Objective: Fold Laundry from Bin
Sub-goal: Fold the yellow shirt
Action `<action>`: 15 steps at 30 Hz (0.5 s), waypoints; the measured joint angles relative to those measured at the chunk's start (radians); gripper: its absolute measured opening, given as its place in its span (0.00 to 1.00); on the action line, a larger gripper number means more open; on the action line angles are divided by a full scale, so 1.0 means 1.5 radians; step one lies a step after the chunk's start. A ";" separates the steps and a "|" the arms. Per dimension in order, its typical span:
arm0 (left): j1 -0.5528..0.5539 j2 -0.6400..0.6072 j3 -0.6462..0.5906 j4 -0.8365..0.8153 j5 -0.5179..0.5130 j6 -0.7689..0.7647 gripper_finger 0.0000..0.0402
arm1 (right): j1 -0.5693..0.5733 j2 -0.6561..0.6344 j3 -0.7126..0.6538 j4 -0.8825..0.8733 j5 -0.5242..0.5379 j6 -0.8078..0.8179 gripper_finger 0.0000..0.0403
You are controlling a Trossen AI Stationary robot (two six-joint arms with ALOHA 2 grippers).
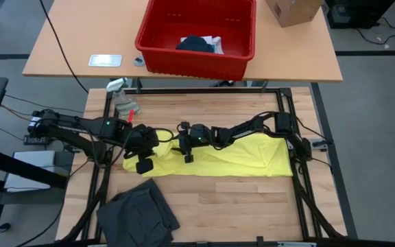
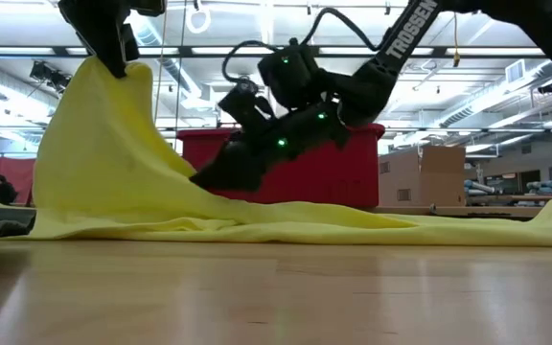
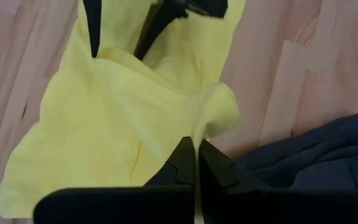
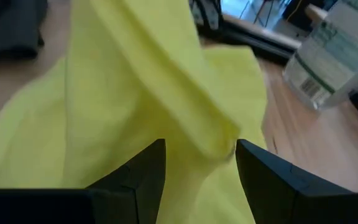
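Left hand [image 3: 194,163] pinching yellow garment [image 3: 98,124] edge

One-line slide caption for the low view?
Left gripper lifts one end of the yellow garment off the table while the open right gripper reaches in.

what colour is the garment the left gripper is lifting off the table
Bright yellow. The garment shows best in the low view, pinched at its raised corner by the left gripper.
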 joint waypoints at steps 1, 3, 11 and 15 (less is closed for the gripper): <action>0.000 0.000 0.000 0.000 0.000 -0.004 0.01 | 0.000 0.003 0.007 0.002 0.000 0.001 0.50; 0.000 0.000 0.000 -0.001 0.000 -0.005 0.01 | 0.001 0.007 0.020 0.004 0.005 0.010 0.50; 0.000 0.000 0.000 -0.004 0.000 -0.004 0.02 | 0.000 0.007 0.043 -0.006 0.003 0.017 0.36; 0.000 0.000 0.000 -0.005 0.000 -0.002 0.02 | -0.004 0.007 0.043 -0.044 -0.048 0.017 0.11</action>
